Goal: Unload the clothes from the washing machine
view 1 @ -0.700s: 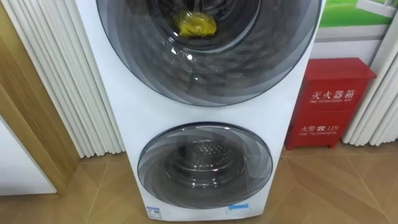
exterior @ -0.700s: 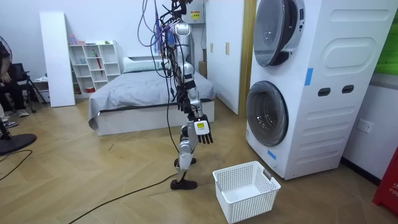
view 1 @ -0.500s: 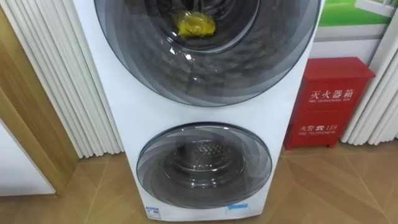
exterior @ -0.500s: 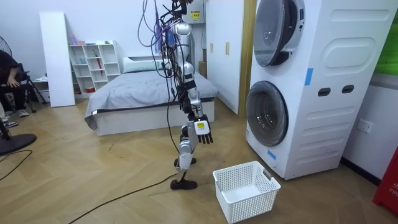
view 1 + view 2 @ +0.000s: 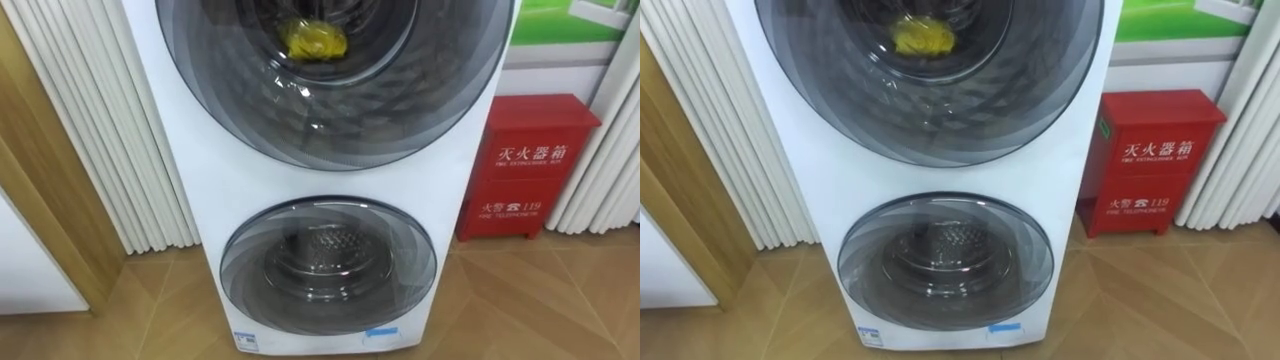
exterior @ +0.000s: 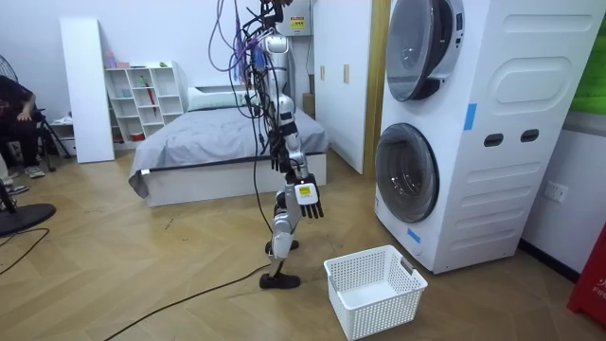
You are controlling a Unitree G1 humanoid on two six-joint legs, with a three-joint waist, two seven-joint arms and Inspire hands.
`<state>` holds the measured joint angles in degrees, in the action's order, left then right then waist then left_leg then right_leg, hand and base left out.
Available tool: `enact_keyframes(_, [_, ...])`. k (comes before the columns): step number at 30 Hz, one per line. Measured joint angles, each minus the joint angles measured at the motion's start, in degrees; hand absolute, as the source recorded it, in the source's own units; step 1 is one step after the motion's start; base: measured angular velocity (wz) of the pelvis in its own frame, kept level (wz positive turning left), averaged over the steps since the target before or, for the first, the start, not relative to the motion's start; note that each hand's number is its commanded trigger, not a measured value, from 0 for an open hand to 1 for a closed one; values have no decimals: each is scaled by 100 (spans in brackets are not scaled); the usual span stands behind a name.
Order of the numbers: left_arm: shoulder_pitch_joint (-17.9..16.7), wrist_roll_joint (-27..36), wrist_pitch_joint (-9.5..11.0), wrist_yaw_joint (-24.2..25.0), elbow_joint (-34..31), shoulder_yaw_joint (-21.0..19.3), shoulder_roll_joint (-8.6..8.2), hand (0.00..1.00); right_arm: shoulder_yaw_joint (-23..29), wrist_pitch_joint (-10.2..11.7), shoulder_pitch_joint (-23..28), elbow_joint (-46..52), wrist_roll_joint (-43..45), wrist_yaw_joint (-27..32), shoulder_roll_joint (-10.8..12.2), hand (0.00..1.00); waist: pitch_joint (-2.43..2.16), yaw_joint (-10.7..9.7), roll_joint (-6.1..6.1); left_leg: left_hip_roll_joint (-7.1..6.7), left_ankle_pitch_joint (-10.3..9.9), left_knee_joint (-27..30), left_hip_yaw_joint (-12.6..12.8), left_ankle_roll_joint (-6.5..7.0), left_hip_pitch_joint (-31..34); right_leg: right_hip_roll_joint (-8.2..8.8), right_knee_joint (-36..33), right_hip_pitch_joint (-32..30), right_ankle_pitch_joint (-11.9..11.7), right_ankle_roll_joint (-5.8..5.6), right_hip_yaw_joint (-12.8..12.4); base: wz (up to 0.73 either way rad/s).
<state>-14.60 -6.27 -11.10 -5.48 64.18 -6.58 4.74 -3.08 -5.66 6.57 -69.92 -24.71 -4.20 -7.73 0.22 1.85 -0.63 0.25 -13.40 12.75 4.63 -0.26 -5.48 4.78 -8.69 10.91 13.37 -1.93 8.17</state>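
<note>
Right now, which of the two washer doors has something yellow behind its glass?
The upper door: a yellow garment sits behind its glass. Behind the lower door there is just bare metal drum.

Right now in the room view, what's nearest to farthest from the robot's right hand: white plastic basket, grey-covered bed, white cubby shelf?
From the right hand:
1. White plastic basket, on the floor just ahead.
2. Grey-covered bed, farther back in the room.
3. White cubby shelf, by the far wall.

Red metal box [image 5: 530, 165]: two lines of white characters, with digits in the lower line, on its front. White stacked washing machine [image 5: 180, 150]: small labels [image 5: 247, 340] on its lower front edge, illegible.
</note>
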Motion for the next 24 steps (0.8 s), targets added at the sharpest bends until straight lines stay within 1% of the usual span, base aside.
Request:
enact_keyframes(2, [9, 13, 8, 15, -1, -4, 0, 0, 41, -42, -3, 203, 6, 34, 0, 0, 2, -15, -13, 0, 0, 3, 1, 0, 29, -1, 0, -1, 0, 0, 3, 0])
enact_keyframes(3, [67, 14, 29, 38, -14, -12, 1, 0, 145, -79, 0, 429, 6, 49, -1, 0, -4, -26, -21, 0, 0, 19, 1, 0, 61, 2, -3, -10, 0, 0, 19, 4])
enact_keyframes(4, [99, 4, 46, 76, -14, -14, 11, 0, 235, -135, 3, 818, -5, 94, -9, 0, 2, -32, -25, 0, 0, 40, 1, 0, 91, 5, -13, -15, 0, 0, 28, 4])
enact_keyframes(5, [115, 3, 58, 87, -10, -15, 17, 0, 265, -136, -6, 1008, -11, 114, -16, 0, 4, -33, -27, 0, 0, 55, 0, 0, 87, 5, -17, -19, 0, 0, 28, 0])
enact_keyframes(6, [128, -3, 89, 98, 0, -17, 32, 0, 365, -113, -81, 1260, -81, 159, -21, 0, 19, -33, -38, 0, 1, 93, 1, 1, 82, 5, -21, -27, -1, -1, 35, 0])
enact_keyframes(8, [135, -16, 139, 111, -5, -27, 53, 0, 552, -92, -152, 1730, -179, 266, -24, 0, 15, -17, -49, 0, 0, 109, 0, 1, 70, 5, -33, -14, -2, -1, 43, 4])
enact_keyframes(10, [131, 60, 193, 110, -2, -35, 86, 0, 676, -66, -179, 2607, -213, 445, -44, 0, 28, -5, -55, 0, 0, 105, -2, 1, 79, 5, -45, -22, -3, -3, 69, 4])
enact_keyframes(11, [129, 130, 193, 109, -2, -35, 99, 0, 679, -76, -187, 2860, -207, 486, -53, 0, 26, -2, -54, 2, 0, 104, 0, 1, 83, 6, -65, -41, -3, -3, 67, 0])
enact_keyframes(13, [119, 272, 196, 102, 2, -36, 144, 0, 683, -62, -253, 3796, -187, 635, -66, 0, 27, -11, -54, 9, 1, 103, 3, 2, 93, 4, -127, -90, -3, -3, 47, -4])
enact_keyframes(14, [118, 337, 197, 98, 2, -33, 161, 0, 683, -58, -296, 3961, -189, 668, -73, 0, 26, -17, -65, 7, 1, 103, 3, 2, 94, 6, -128, -90, -3, -3, 47, 0])
enact_keyframes(16, [135, 349, 200, 88, -5, -6, 219, 0, 673, -50, -473, 4532, -204, 825, -94, 0, 9, -27, -83, 7, 1, 109, 0, 2, 118, 6, -125, -94, -3, -3, 54, 0])
enact_keyframes(17, [141, 349, 201, 86, -5, -7, 232, 0, 674, -45, -519, 4618, -226, 851, -96, 0, 0, -27, -77, 8, 1, 110, 0, 2, 126, 6, -124, -94, -3, -3, 58, 4])
enact_keyframes(19, [147, 337, 202, 99, -7, -9, 262, 0, 694, -47, -683, 4975, -253, 939, -122, 0, -17, -56, -122, 7, 2, 112, -5, 3, 191, 7, -125, -95, -5, -6, 68, 2])
enact_keyframes(24, [77, 255, 202, 90, -23, 4, 270, 0, 705, -45, -985, 5549, -251, 1147, -194, 0, -15, -91, -116, -2, 3, 108, 0, 5, 174, 9, -119, -115, -17, -16, 48, -1])
